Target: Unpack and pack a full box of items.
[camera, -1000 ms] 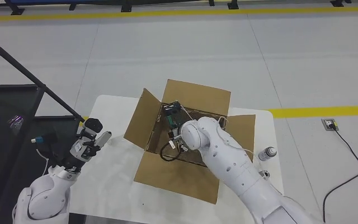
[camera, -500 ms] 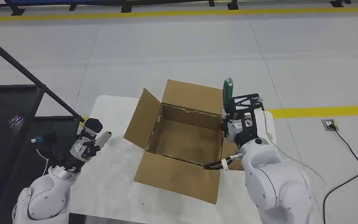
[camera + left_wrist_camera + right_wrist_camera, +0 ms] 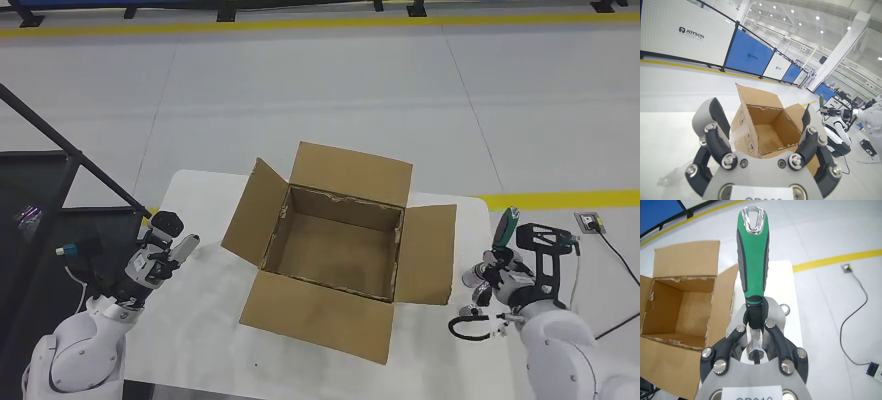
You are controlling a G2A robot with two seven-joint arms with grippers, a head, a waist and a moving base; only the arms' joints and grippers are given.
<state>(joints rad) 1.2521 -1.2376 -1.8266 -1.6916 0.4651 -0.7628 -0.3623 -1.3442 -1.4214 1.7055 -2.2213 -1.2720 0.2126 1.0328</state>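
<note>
**A:** What does the right wrist view show that the top view can't?

**B:** The grip. The right gripper (image 3: 755, 313) is pinched tight on the black neck of the green-handled tool (image 3: 753, 262). The handle stands upright at the right end of the table (image 3: 200, 320), beyond the right flap of the cardboard box (image 3: 335, 255). From above it's just a green sliver.

**A:** And the left gripper (image 3: 762, 117)?

**B:** Fingers spread wide, well above the table's left end. Its camera looks into the box, down to the brown floor (all 4 flaps stand open).

**A:** Anything around?

**B:** Crumpled clear plastic (image 3: 668, 178) lies near the left gripper. A metal-rimmed can (image 3: 784, 309) sits on the table, half hidden by the right fingers. A cable (image 3: 857, 306) runs across the floor.
</note>
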